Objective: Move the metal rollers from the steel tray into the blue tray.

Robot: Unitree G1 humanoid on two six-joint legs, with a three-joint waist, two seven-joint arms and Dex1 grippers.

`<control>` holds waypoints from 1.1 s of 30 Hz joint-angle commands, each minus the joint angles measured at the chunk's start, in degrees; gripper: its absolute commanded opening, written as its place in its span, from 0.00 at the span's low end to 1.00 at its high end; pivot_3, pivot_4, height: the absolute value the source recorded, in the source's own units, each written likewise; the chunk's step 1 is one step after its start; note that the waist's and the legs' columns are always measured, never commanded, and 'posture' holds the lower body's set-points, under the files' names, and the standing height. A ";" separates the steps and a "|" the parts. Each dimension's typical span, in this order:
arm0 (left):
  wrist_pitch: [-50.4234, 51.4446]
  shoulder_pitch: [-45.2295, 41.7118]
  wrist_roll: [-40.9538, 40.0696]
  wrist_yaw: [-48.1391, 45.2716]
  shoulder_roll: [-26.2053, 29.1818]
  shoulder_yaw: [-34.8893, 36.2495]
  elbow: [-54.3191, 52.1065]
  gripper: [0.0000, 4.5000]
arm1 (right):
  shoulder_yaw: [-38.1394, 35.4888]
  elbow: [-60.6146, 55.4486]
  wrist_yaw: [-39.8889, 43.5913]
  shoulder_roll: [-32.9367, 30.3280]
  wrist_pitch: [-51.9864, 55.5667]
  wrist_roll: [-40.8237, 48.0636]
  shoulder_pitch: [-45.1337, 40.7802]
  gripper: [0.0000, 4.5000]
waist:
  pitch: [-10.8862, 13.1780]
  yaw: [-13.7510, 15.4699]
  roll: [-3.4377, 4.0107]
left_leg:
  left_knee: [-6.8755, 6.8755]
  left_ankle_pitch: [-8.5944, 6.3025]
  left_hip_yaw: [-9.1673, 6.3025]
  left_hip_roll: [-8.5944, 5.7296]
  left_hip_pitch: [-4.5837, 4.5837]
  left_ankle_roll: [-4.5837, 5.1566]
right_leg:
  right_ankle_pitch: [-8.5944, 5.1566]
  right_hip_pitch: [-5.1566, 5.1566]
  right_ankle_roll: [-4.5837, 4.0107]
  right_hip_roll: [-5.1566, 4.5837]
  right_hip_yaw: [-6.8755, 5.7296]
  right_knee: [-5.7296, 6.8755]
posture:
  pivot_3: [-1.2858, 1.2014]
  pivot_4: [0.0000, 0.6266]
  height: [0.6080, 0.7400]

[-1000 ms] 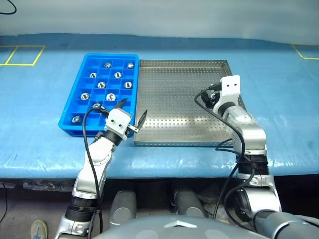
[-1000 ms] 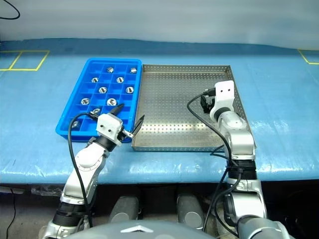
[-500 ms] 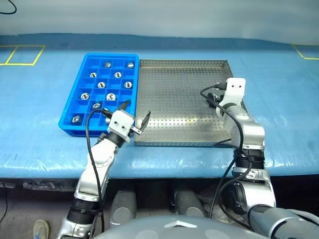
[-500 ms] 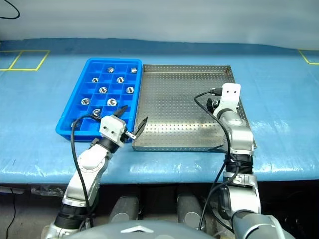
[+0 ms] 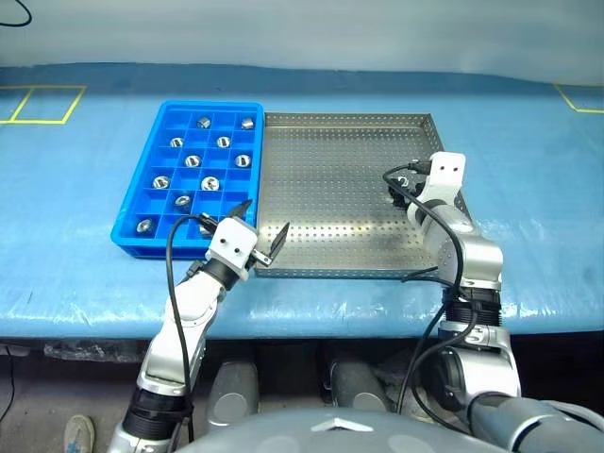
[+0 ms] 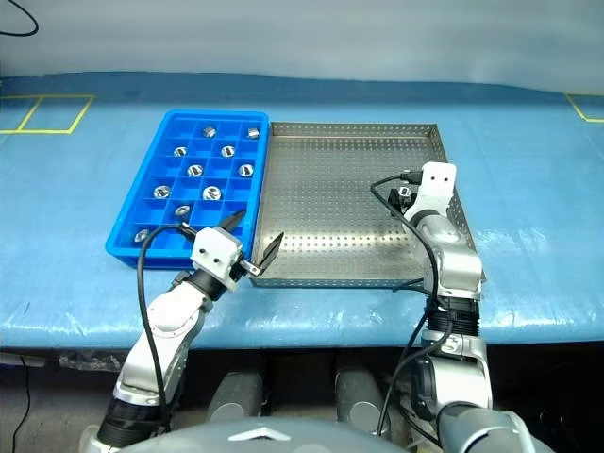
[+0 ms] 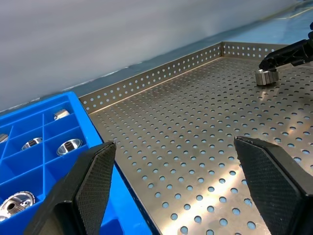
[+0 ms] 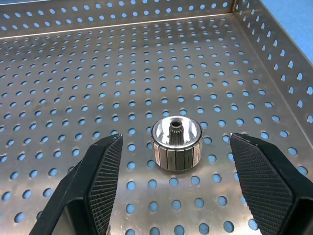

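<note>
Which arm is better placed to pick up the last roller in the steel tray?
Right. The right gripper is open around the roller; the left gripper hangs at the steel tray's opposite corner.

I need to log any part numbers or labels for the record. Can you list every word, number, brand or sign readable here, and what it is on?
None can be read: no text shows on the blue tray, the steel tray, the metal rollers or either claw.
The yellow lines on the table cover are plain outlines, not letters.
</note>
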 commanded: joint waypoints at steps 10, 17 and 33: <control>0.96 -0.92 -0.45 -0.86 -0.08 -1.31 -3.26 0.94 | 6.22 -21.60 4.80 1.74 3.02 4.36 6.75 0.82 | 0.00 -0.33 0.00 | 0.02 0.01 0.00 0.03 0.05 0.02 | -0.09 -0.02 -0.15 0.04 0.02 0.05 | 0.56 0.24 1.00; 1.12 -0.03 -0.46 -0.47 -0.30 -1.59 -3.67 0.94 | 10.14 -13.66 -0.60 5.87 -3.07 -1.23 -0.73 0.82 | 0.00 -0.11 0.00 | 0.02 0.01 0.01 0.01 0.00 0.02 | -0.09 -0.03 -0.15 0.02 0.01 0.01 | 0.57 0.24 1.00; 0.40 0.76 0.19 1.47 -1.78 -1.86 -3.27 0.94 | 2.20 25.75 -21.14 6.01 -11.32 -8.09 -22.56 0.82 | 0.01 0.08 0.00 | -0.11 0.00 0.01 -0.08 -0.17 0.04 | 0.08 -0.20 0.09 -0.06 0.05 -0.02 | 0.58 0.24 1.00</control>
